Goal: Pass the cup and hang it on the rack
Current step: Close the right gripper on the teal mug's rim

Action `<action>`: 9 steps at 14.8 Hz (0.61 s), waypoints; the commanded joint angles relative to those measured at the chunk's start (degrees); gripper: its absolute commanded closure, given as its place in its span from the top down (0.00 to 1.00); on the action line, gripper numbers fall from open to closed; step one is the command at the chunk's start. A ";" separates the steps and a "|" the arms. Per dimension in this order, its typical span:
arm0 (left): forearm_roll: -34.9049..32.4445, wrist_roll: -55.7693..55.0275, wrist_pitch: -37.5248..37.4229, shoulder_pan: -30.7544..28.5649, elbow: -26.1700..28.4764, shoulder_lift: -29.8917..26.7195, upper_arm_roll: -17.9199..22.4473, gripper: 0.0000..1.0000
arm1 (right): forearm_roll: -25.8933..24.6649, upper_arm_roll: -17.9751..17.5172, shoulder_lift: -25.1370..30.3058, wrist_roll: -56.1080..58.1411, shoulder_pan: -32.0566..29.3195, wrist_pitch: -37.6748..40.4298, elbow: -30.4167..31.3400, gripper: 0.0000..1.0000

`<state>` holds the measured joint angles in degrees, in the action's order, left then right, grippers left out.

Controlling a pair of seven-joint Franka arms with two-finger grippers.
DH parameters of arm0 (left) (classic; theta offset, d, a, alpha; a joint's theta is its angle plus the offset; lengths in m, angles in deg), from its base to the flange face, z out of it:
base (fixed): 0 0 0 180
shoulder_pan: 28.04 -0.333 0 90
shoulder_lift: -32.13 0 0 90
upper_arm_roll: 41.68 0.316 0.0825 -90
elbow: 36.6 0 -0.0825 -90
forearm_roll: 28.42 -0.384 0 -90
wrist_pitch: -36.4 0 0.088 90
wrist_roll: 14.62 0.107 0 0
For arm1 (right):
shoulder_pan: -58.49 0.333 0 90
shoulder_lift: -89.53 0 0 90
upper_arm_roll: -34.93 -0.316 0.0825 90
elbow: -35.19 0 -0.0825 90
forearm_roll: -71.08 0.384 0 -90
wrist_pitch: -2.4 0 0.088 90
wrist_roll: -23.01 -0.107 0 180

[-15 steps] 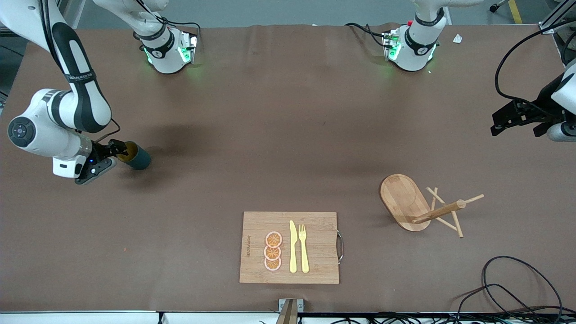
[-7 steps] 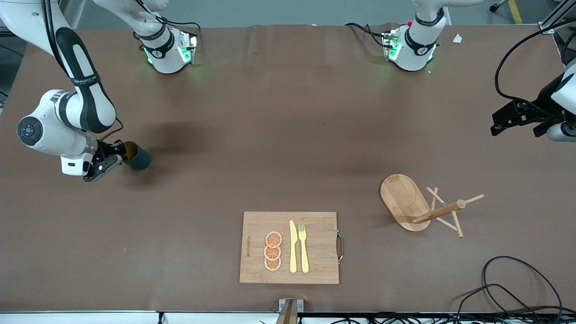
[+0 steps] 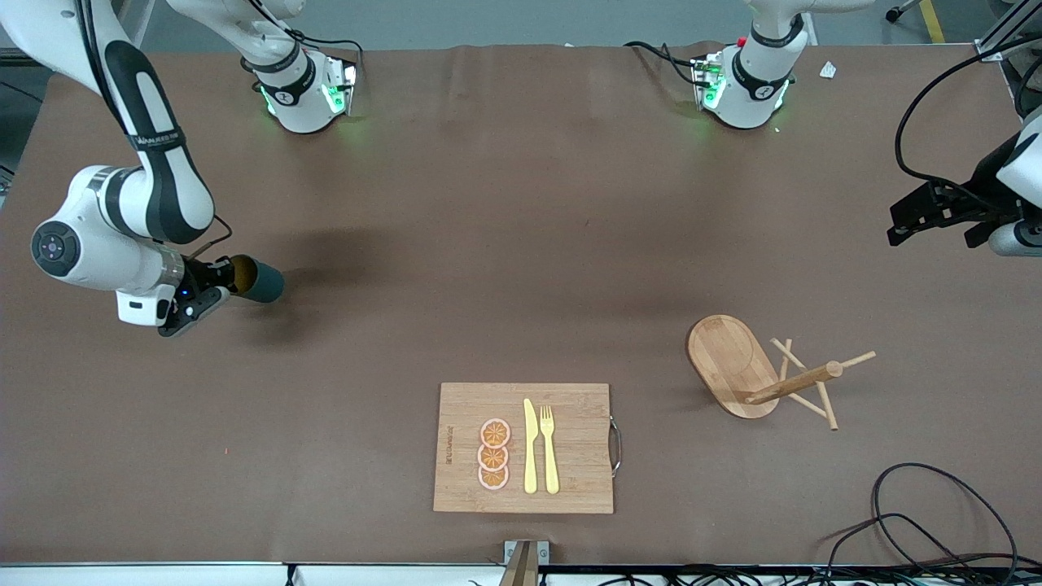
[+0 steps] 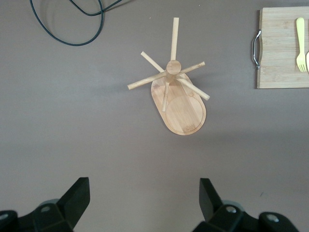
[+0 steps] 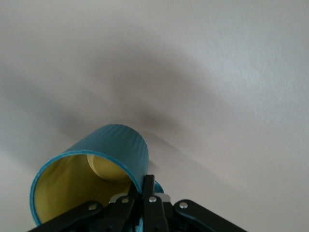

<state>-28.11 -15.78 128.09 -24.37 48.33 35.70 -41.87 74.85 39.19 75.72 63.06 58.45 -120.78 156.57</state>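
Observation:
The dark teal cup [image 3: 259,281] is upright at the right arm's end of the table, its yellowish inside facing up. My right gripper [image 3: 224,281] is shut on its rim. In the right wrist view one finger is inside the cup [image 5: 116,145] and one outside, with the right gripper [image 5: 144,186] pinching the wall. The wooden rack [image 3: 737,366] stands on its oval base toward the left arm's end. My left gripper [image 3: 898,228] waits open above the table there. The left wrist view looks down on the rack [image 4: 181,104] past the empty left gripper [image 4: 145,200].
A bamboo cutting board [image 3: 570,456] with orange slices [image 3: 493,454], a yellow knife [image 3: 531,446] and a fork [image 3: 550,448] lies near the front camera's table edge. A black cable [image 3: 920,521] loops at the corner near the rack.
My right gripper has shut on the cup's rim. It has carried the cup slightly toward the table's middle. The left arm has not moved.

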 commanded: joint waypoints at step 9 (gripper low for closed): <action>-0.31 -0.43 -0.19 0.02 -1.34 0.82 0.02 1.00 | 4.05 -0.40 -1.55 -57.66 28.93 1.89 -11.04 0.00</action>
<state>-28.11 -15.78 128.09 -24.39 48.33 35.84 -41.86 78.08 38.10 77.96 14.99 82.38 -119.01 150.44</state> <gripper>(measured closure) 0.000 0.960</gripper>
